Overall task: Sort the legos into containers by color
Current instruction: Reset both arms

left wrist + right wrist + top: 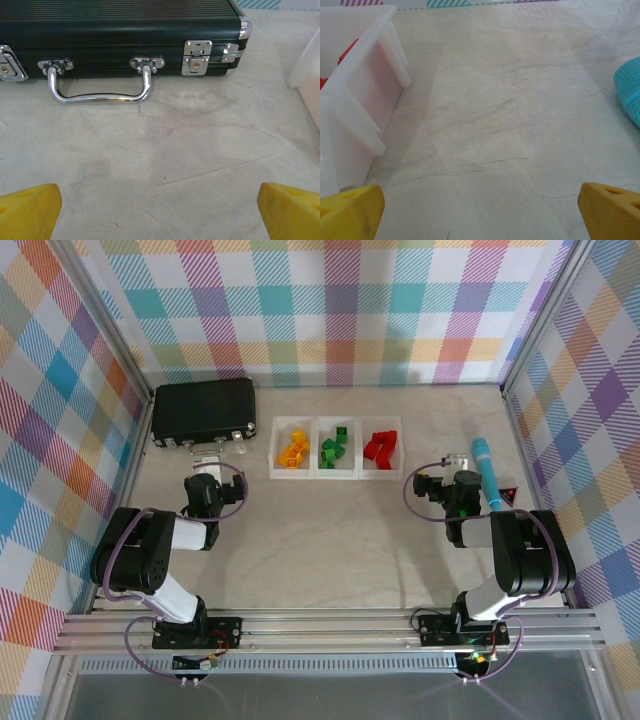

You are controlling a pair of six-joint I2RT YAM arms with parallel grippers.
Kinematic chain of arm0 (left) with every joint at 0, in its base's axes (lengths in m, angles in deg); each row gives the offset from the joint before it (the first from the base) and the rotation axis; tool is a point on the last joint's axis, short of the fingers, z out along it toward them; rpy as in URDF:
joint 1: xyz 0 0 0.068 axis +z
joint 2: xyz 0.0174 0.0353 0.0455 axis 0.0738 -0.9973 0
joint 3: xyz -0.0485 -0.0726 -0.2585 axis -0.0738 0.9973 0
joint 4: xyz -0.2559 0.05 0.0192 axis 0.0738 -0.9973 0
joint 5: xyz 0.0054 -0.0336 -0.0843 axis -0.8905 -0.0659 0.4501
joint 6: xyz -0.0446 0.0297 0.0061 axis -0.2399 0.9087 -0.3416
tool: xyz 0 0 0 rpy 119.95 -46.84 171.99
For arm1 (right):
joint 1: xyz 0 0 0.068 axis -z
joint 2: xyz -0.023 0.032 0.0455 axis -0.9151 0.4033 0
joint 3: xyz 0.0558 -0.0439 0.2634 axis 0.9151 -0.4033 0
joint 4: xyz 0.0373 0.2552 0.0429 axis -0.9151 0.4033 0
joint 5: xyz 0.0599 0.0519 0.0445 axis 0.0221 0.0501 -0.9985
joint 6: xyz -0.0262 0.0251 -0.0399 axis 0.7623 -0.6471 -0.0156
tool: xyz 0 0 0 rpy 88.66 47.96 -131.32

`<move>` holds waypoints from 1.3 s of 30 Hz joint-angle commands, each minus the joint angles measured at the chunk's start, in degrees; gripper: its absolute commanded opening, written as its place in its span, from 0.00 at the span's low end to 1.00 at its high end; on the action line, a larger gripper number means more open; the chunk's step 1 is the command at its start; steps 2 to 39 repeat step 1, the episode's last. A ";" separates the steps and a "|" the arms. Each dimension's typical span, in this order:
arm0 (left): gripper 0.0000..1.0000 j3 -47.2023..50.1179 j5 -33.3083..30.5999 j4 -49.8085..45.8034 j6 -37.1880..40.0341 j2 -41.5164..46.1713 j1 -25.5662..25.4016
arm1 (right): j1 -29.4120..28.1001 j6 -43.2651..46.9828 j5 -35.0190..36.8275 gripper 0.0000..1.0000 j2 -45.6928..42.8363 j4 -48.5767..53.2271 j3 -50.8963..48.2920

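The overhead camera sits high behind the near edge, tilted down, taking in the whole table [330, 540] out to the plaid back wall [330, 310]. The left wrist camera rides low and close over the tabletop, facing the black case [120, 30], handle side dead ahead. It's the same case at the overhead's upper left. The right wrist camera, just as low, faces the far wall, catching the containers [365, 90] at left and a teal tube [629, 92] at right, both seen from above too.
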 commanded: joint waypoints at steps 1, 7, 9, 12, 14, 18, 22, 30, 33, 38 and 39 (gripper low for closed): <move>1.00 -0.25 1.73 0.11 0.54 0.73 -0.17 | 0.31 -0.66 0.34 0.99 -0.51 -1.20 1.12; 1.00 -0.25 1.73 0.11 0.54 0.73 -0.17 | 0.31 -0.66 0.34 0.99 -0.51 -1.20 1.12; 1.00 -0.25 1.73 0.11 0.54 0.73 -0.17 | 0.31 -0.66 0.34 0.99 -0.51 -1.20 1.12; 1.00 -0.25 1.73 0.11 0.54 0.73 -0.17 | 0.31 -0.66 0.34 0.99 -0.51 -1.20 1.12; 1.00 -0.25 1.73 0.11 0.54 0.73 -0.17 | 0.31 -0.66 0.34 0.99 -0.51 -1.20 1.12; 1.00 -0.25 1.73 0.11 0.54 0.73 -0.17 | 0.31 -0.66 0.34 0.99 -0.51 -1.20 1.12; 1.00 -0.25 1.73 0.11 0.54 0.73 -0.17 | 0.31 -0.66 0.34 0.99 -0.51 -1.20 1.12; 1.00 -0.25 1.73 0.11 0.54 0.73 -0.17 | 0.31 -0.66 0.34 0.99 -0.51 -1.20 1.12; 1.00 -0.25 1.73 0.11 0.54 0.73 -0.17 | 0.31 -0.66 0.34 0.99 -0.51 -1.20 1.12; 1.00 -0.25 1.73 0.11 0.54 0.73 -0.17 | 0.31 -0.66 0.34 0.99 -0.51 -1.20 1.12; 1.00 -0.25 1.73 0.11 0.54 0.73 -0.17 | 0.31 -0.66 0.34 0.99 -0.51 -1.20 1.12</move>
